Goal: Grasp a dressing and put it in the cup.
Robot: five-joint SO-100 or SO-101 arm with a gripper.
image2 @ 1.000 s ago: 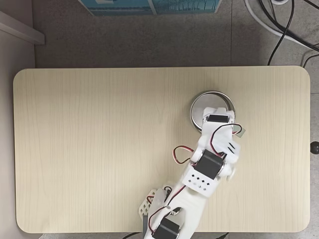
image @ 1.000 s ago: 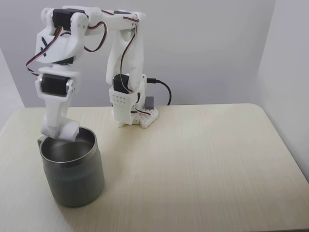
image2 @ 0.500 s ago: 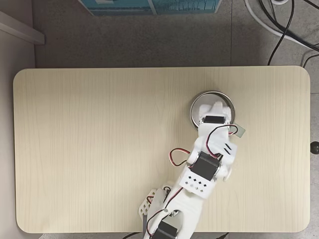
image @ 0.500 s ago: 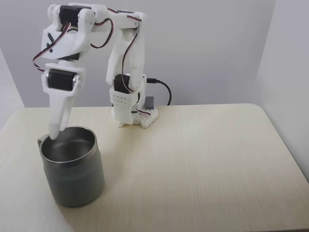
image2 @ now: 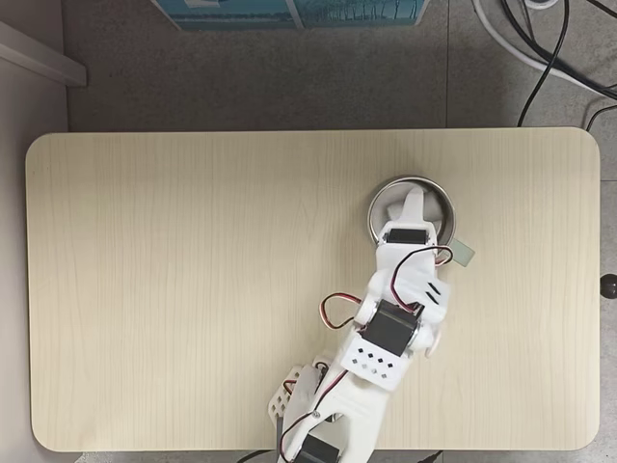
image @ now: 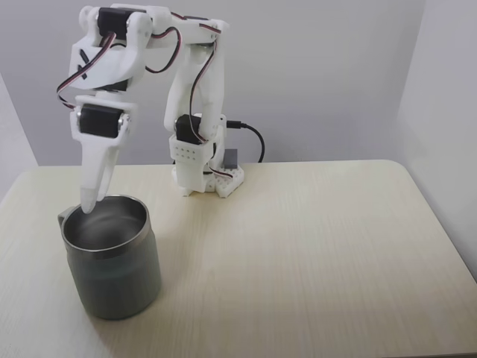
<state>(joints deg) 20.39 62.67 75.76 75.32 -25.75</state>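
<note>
One steel cup (image: 112,257) upright on the pale table (image: 298,246), long axis vertical, mouth up, small handle (image2: 464,254) jutting right in a fixed view from above. Just above the cup's rim (image2: 381,193), the white gripper (image: 90,201), fingers pressed together into one narrow point, pinching nothing, aimed down into the mouth. No telling where the dressing lies; a pale patch (image2: 395,205) inside the cup, too vague to name. Compared with a second ago: white lump between the fingers gone, jaws drawn together, wrist raised and swung slightly toward the table's middle; cup unmoved.
</note>
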